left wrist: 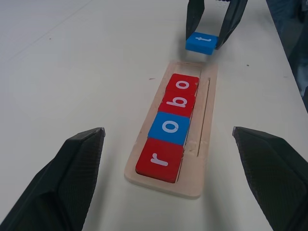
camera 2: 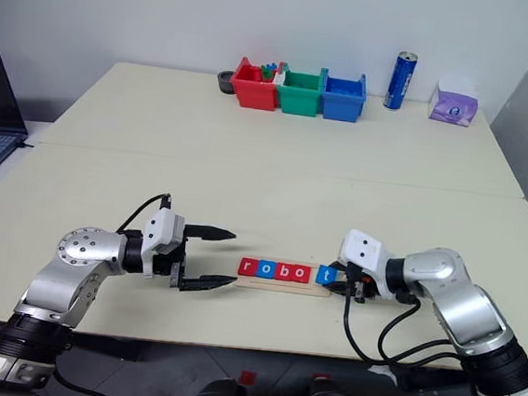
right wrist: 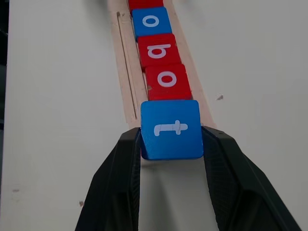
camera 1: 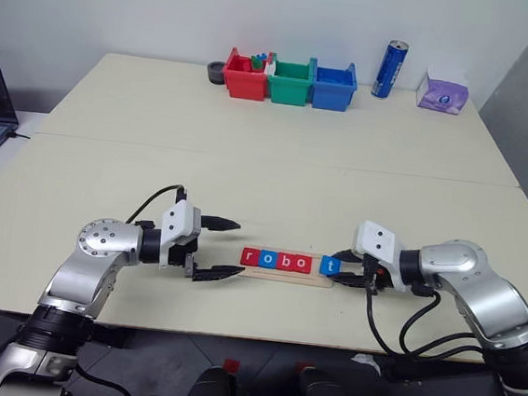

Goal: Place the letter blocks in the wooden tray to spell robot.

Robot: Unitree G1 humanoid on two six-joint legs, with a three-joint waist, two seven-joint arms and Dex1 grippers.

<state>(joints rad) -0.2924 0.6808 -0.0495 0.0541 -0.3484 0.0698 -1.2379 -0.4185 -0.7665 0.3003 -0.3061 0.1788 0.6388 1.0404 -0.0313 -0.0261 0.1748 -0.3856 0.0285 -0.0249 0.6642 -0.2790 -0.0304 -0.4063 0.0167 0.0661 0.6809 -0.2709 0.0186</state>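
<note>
- Left gripper (camera 1: 220,248): nearest item, hanging just off the wooden tray's "r" end, fingers spread wide with nothing between them, pointing along the tray.
- Wooden tray (left wrist: 204,120): long light-wood strip lying flat on the table (camera 1: 275,180), between the two grippers.
- Letter blocks in the tray: red "r" (left wrist: 160,160), blue "o" (left wrist: 170,127), red "b" (left wrist: 177,102), red "o" (left wrist: 183,84), side by side in one row from the end near the left gripper.
- Blue "t" block (right wrist: 171,129): at the tray's other end, just past the last red "o", pinched on two sides by the right gripper; whether it sits in the tray or above it cannot be told.
- Right gripper (camera 1: 345,268): beside the tray's "t" end, fingers closed on the blue "t" block.
- Red bin (camera 1: 246,76), green bin (camera 1: 289,82), blue bin (camera 1: 334,85): in a row at the far table edge, well apart from the tray.
- Blue can (camera 1: 390,69): upright, beyond the tray, beside the blue bin.
- Tissue pack (camera 1: 443,92): far from the tray, beside the can.
</note>
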